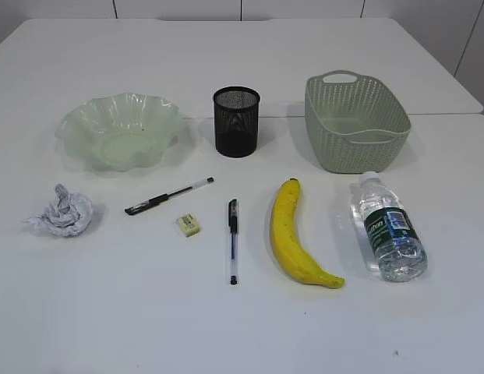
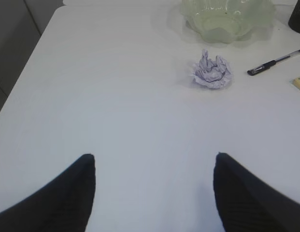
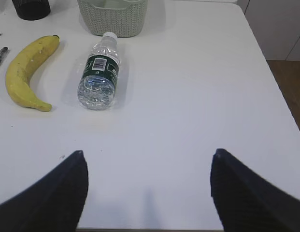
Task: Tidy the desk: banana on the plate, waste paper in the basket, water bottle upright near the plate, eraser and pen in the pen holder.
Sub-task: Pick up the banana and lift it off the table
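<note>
Left gripper jaws wide open, empty; waste paper, plate ahead. Right gripper jaws open, empty; water bottle, banana ahead-left on counter.

Left gripper: jaws spread wide, dark fingertips at the bottom of the left wrist view, nothing between them. Right gripper: likewise spread wide, holding nothing, dark fingertips low in the right wrist view. Neither arm visible in the exterior view.
</note>
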